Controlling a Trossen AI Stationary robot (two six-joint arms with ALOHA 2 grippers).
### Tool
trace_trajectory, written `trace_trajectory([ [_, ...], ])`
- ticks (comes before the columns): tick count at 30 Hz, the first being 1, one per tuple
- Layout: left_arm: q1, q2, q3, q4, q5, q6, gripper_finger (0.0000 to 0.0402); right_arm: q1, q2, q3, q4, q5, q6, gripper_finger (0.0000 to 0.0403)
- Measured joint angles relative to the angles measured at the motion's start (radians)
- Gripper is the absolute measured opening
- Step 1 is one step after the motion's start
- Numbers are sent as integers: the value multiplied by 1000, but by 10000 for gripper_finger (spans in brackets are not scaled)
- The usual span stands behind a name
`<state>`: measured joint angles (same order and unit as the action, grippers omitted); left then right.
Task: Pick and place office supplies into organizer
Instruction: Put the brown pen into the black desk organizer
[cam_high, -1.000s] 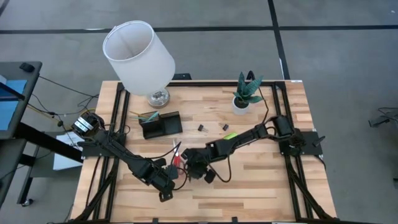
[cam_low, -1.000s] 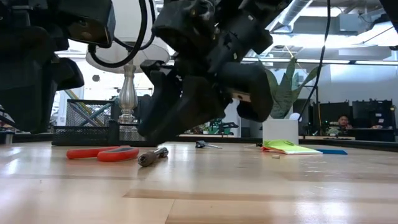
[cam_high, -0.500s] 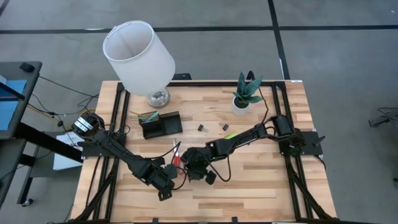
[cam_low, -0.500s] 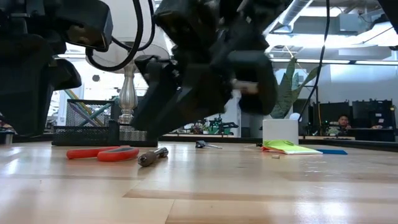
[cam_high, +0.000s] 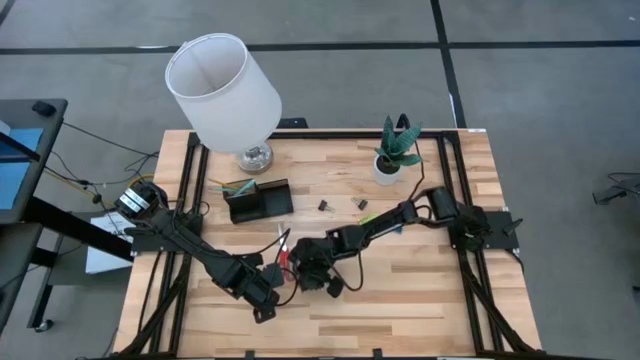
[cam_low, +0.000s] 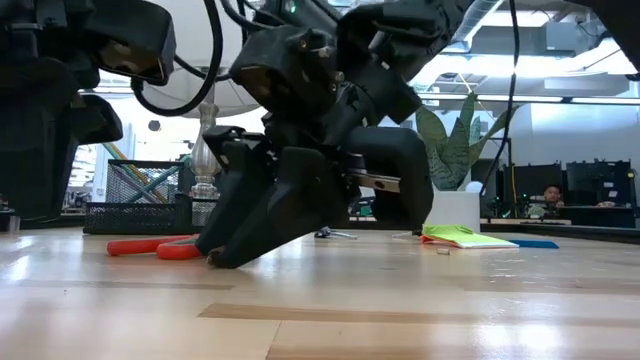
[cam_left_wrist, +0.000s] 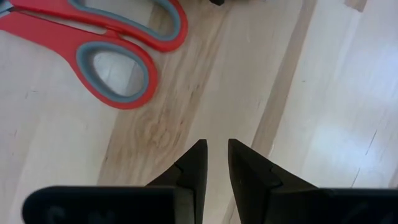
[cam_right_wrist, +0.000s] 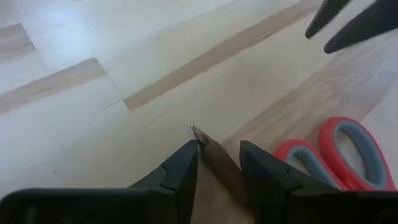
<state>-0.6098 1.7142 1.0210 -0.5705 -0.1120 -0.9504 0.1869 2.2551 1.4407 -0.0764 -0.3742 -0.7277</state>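
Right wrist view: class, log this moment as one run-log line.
right hand: down at table, fingers either side of pen | left hand: empty, beside scissors | organizer: pen not in yet

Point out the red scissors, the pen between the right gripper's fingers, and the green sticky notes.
red scissors (cam_left_wrist: 115, 74): left wrist view, on the rim of a handle loop.
pen (cam_right_wrist: 217, 160): right wrist view, on its barrel between the fingers.
green sticky notes (cam_low: 462, 237): low view, on the pad's top sheet.
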Motion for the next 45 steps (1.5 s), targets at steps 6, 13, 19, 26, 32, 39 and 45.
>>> trace_trajectory([
  [6, 0, 0, 0, 0, 5, -10, 54, -28, 34, 3, -7, -73, 2, 65],
  [13, 0, 0, 0, 0, 19, -15, 54, -12, 25, -1, -12, -56, 82, 56],
  [19, -1, 0, 0, 1, 20, -37, 54, -20, 42, -3, 6, -66, 94, 63],
  [26, -6, 0, 0, 2, 23, -56, 54, -26, 43, -2, 10, -65, 126, 68],
  [32, -6, 0, 0, 2, 21, -65, 54, -26, 43, -3, 14, -45, 146, 48],
  [39, -6, -5, 0, -2, 3, -85, 54, -46, 16, -11, 81, -74, 291, 29],
  [45, -50, -109, 43, -157, -172, -137, 54, -83, -41, -11, 244, -27, 374, 19],
])
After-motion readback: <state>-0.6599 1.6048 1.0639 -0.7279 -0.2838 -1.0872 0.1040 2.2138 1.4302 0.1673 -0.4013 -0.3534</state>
